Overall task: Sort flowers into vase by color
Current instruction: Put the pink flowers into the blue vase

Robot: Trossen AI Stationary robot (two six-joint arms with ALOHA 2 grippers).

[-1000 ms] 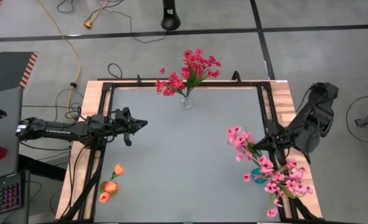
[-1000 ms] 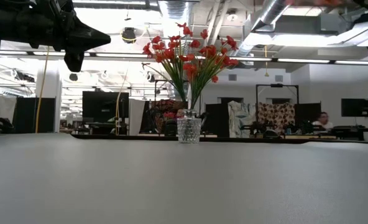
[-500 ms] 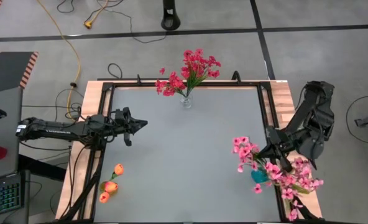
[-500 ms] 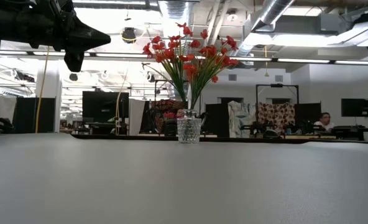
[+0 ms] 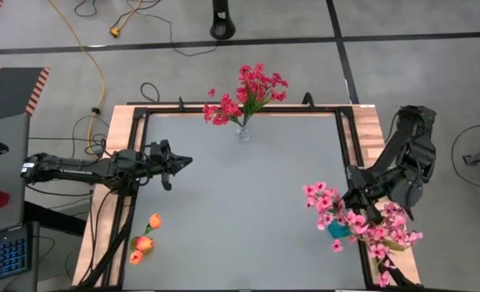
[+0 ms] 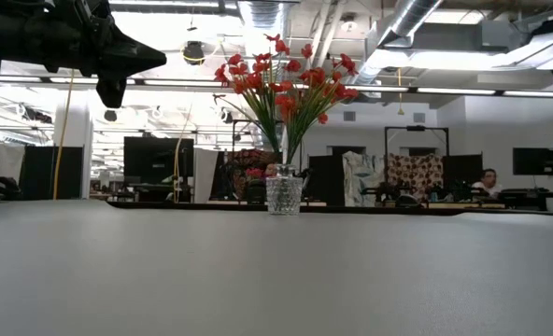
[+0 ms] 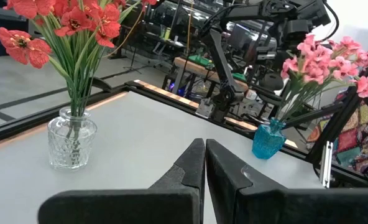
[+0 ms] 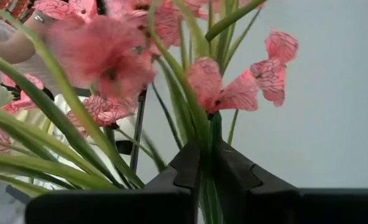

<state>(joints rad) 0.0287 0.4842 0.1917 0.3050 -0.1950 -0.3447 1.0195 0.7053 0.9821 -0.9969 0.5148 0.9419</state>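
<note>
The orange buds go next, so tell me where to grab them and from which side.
Grip the orange buds by the thin green stem near the bunch, probably from straight above: they lie flat at the table's front left corner, nearest the shut left gripper.

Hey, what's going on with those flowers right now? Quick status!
Right tool around pink flowers stems, over blue vase. Left tool shut, waiting at table's left. Red flowers already in clear vase; orange buds unsorted. Nothing blocking.
</note>
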